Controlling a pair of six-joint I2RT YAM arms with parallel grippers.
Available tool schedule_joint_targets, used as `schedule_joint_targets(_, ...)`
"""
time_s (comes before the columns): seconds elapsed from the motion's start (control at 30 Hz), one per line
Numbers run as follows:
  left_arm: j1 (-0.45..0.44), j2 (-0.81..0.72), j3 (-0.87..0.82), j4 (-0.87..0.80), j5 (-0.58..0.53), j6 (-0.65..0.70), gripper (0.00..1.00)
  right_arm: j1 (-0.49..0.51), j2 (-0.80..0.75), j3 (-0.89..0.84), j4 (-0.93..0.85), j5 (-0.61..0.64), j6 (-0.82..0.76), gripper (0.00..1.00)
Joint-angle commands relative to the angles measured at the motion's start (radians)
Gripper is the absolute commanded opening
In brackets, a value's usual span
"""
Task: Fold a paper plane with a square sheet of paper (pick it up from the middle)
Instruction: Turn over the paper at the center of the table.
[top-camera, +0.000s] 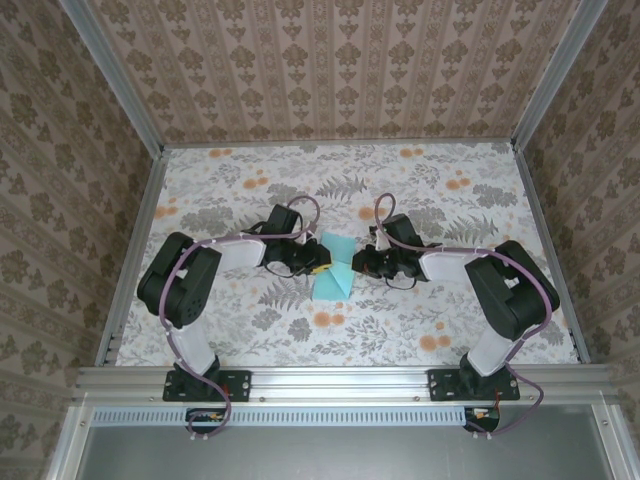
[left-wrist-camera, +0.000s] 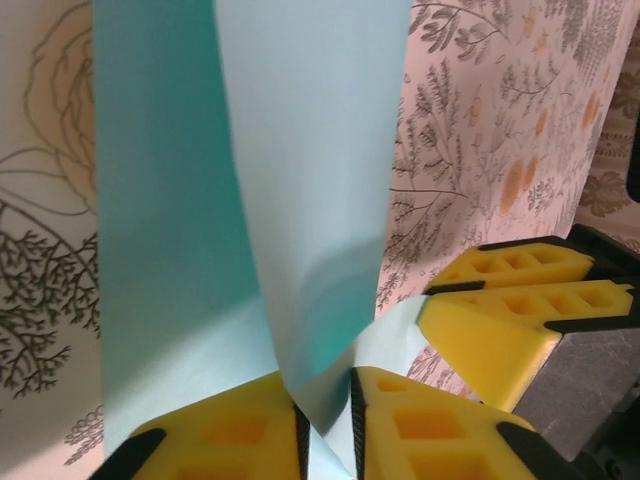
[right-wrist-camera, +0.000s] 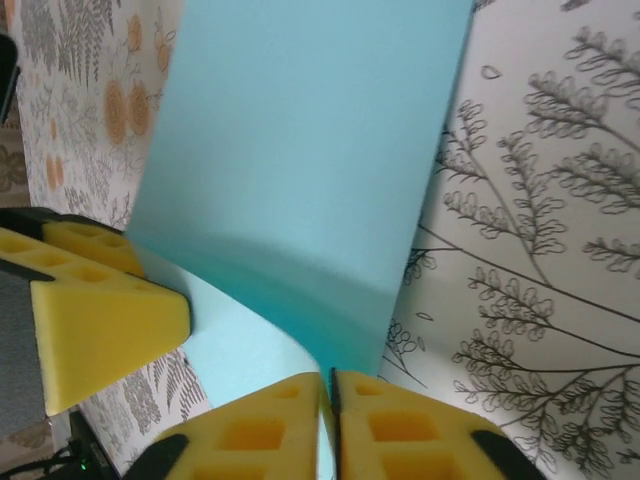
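The turquoise square sheet of paper hangs between both grippers above the middle of the table, pinched narrow at its waist and flaring above and below. My left gripper comes in from the left. In the left wrist view, my left gripper has its yellow pads closing on a curled fold of the sheet. My right gripper faces it from the right. In the right wrist view, my right gripper has its pads almost touching, with the sheet's edge clamped between them. The two grippers' fingertips are a short way apart.
The floral tablecloth covers the table inside patterned walls. A metal rail runs along the near edge by the arm bases. The right gripper's fingers crowd the left wrist view, and the left gripper's fingers crowd the right wrist view.
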Motion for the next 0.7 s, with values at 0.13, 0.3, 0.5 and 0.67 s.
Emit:
schedule_joint_targets(0.13,-0.006,-0.021,0.019,0.016,-0.008,0.048,0.07,-0.031,-0.150,-0.036,-0.066,0.089,0.007,0.52)
schedule_joint_targets(0.3,-0.007,-0.082,0.056,-0.095,-0.052,0.121,0.04,-0.048,-0.287,-0.046,-0.181,0.217,-0.036,0.70)
schedule_joint_targets(0.5,-0.037,-0.223,0.170,-0.437,-0.282,0.302,0.04,-0.070,-0.461,-0.065,-0.289,0.351,-0.065,0.84)
schedule_joint_targets(0.67,-0.108,-0.280,0.324,-0.720,-0.642,0.431,0.04,-0.098,-0.575,-0.096,-0.321,0.394,-0.070,1.00)
